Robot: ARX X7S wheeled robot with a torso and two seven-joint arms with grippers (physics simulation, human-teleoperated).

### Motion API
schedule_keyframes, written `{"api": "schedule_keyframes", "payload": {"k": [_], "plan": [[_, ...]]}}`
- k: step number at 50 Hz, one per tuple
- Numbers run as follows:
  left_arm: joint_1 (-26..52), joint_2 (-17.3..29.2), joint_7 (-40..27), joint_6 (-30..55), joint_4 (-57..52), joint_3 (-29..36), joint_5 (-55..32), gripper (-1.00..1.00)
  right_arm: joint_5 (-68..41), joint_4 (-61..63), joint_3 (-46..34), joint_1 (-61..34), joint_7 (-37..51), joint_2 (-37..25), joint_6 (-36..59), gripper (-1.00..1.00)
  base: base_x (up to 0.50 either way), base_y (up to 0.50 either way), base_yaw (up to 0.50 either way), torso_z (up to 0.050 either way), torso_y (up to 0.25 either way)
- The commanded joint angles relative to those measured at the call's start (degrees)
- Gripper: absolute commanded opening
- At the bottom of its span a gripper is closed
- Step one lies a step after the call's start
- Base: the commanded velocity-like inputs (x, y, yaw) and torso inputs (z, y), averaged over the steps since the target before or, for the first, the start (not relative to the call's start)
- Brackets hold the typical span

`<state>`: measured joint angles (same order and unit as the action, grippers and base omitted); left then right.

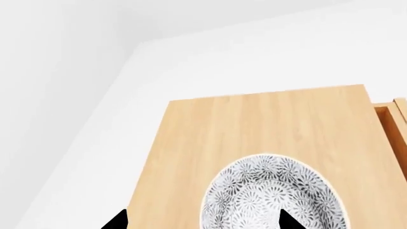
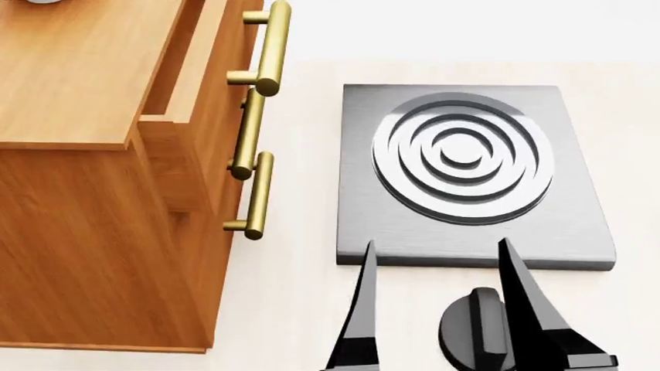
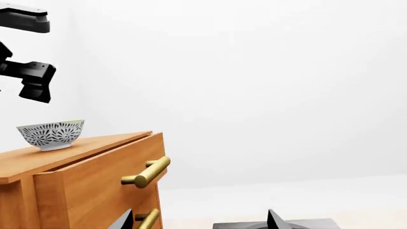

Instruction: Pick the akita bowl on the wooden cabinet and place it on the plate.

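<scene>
The akita bowl (image 1: 273,195), white with a dense dark floral pattern, stands upright on top of the wooden cabinet (image 1: 254,124). My left gripper (image 1: 203,222) hangs open above it, one fingertip over the bowl's inside and the other past the cabinet's side edge. In the right wrist view the bowl (image 3: 51,134) sits near the cabinet's (image 3: 89,181) back, with the left arm (image 3: 28,76) above and clear of it. My right gripper (image 2: 441,305) is open and empty, low in front of the stove slab. The plate is out of view.
A grey stove slab (image 2: 577,224) with a ringed burner (image 2: 462,154) lies on the counter right of the cabinet. A black knob (image 2: 469,328) sits between the right fingers. The top drawer (image 2: 191,116) stands slightly out, its brass handles (image 2: 270,54) protruding.
</scene>
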<state>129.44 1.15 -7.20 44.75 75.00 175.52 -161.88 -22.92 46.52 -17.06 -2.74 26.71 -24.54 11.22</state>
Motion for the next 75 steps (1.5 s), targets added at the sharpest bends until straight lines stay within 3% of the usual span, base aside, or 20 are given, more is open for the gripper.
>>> {"api": "schedule_keyframes", "payload": {"k": [1, 6, 16, 58, 59, 75], "plan": [[-1.2, -1.1, 1.5, -1.7, 0.0, -1.6, 0.5, 1.0, 1.2, -0.4, 1.0, 0.1, -1.1, 0.9, -0.4, 1.0, 0.0, 0.0, 0.0, 0.0, 0.0], [-1.7, -1.1, 1.6, -1.6, 0.0, -3.3, 4.0, 1.0, 1.2, -0.5, 0.9, 0.0, -1.1, 0.9, -0.5, 1.0, 0.0, 0.0, 0.0, 0.0, 0.0], [-3.6, -0.5, 1.7, 2.0, 0.0, 3.2, -7.2, 1.0, 1.2, -0.5, 0.8, 0.0, -0.8, 0.7, -0.5, 1.0, 0.0, 0.0, 0.0, 0.0, 0.0], [-8.5, -0.3, 4.4, -3.9, 0.0, 3.5, -8.0, 1.0, 1.4, -2.6, 0.0, -0.1, -0.8, 0.5, -1.7, 1.0, 0.0, 0.0, 0.0, 0.0, -0.001], [-8.5, -0.5, 4.2, -5.1, 0.0, 3.7, -7.0, -1.0, 1.4, -2.5, -0.1, -0.1, -0.8, 0.5, -1.6, 1.0, 0.0, 0.0, 0.0, 0.0, 0.0], [-8.2, -0.5, 3.0, -6.9, 0.0, 3.6, -4.6, -1.0, 1.3, -2.0, -0.1, -0.2, -0.3, 0.2, -1.4, 1.0, 0.0, 0.0, 0.0, 0.0, -0.001]]}}
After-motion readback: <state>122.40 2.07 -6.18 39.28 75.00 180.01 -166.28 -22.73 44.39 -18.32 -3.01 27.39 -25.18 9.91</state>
